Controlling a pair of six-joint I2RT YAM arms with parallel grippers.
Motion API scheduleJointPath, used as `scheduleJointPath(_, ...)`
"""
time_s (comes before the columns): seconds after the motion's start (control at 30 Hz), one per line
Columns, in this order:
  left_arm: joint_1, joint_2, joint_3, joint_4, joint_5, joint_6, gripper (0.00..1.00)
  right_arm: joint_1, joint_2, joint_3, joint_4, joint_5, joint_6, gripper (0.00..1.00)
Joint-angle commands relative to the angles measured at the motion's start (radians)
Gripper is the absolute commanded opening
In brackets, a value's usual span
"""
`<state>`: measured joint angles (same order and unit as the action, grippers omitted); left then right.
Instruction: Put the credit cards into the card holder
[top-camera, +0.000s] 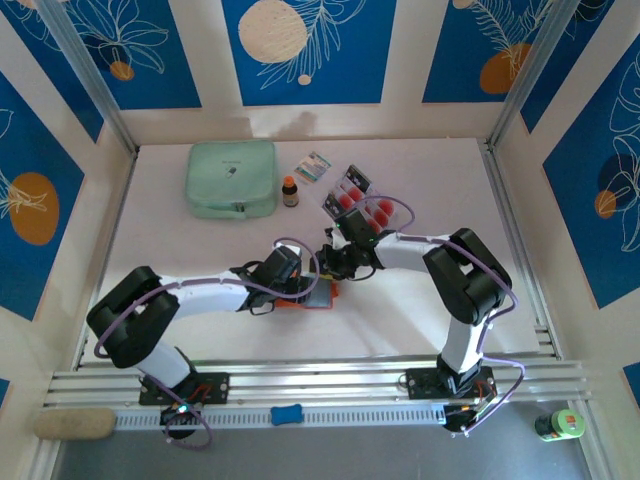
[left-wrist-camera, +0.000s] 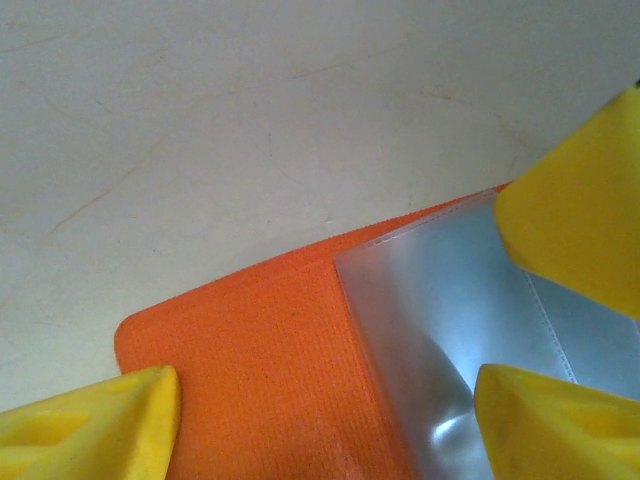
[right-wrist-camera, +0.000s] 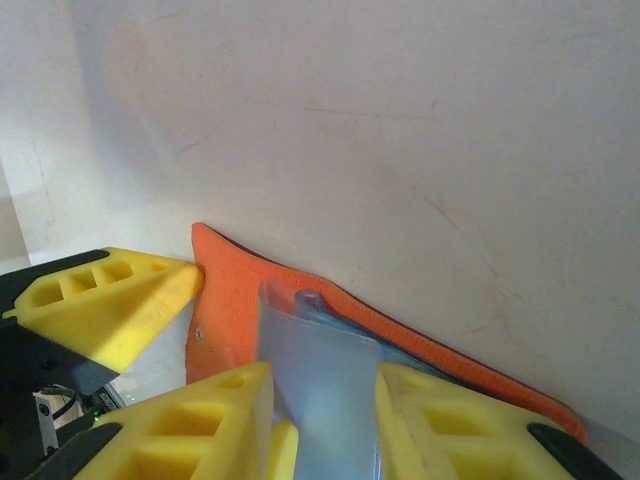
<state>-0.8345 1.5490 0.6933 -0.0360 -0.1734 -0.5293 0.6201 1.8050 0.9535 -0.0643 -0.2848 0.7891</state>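
While the card holder (top-camera: 318, 300) lies open on the table (top-camera: 170, 240) near the front edge, between the two arms, both grippers are crowded over it. The left gripper (left-wrist-camera: 325, 400) is held with its jaws well apart, one finger over the orange cover and the other on the clear pocket (left-wrist-camera: 450, 310). The right gripper (right-wrist-camera: 320, 385) is seen with its jaws partly apart and a pale clear sheet (right-wrist-camera: 320, 340) running between them; whether that sheet is a card or a pocket leaf cannot be told. If the right fingers are drawn back while rubbing the sheet, it could be dragged out again. The light holder could also be shoved across the smooth table unless it is pinned. A knock between the two sets of yellow fingers, which stand just beside each other, is also to be feared. A clear box of red round items is set just beyond the right gripper. A small brown bottle (top-camera: 290, 190) and a patterned packet (top-camera: 313, 167) are set near it, and a mint-green pouch (top-camera: 232, 180) further left. Nothing is placed between box and holder except the grippers themselves.
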Motion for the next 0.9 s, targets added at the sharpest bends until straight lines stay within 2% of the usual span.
scheduleJointPath(0.0, -0.011, 0.005, -0.018, 0.007, 0.018, -0.004, 0.76, -0.005, -0.015, -0.010, -0.023, 0.002, 0.005, 0.34)
scheduleJointPath(0.47, -0.011, -0.004, -0.023, 0.013, 0.012, -0.002, 0.72, -0.014, 0.045, -0.024, 0.031, -0.050, 0.040, 0.39)
scheduleJointPath(0.87, -0.012, -0.004, -0.028, 0.021, 0.012, -0.001, 0.72, -0.029, 0.065, -0.013, 0.093, -0.169, 0.069, 0.30)
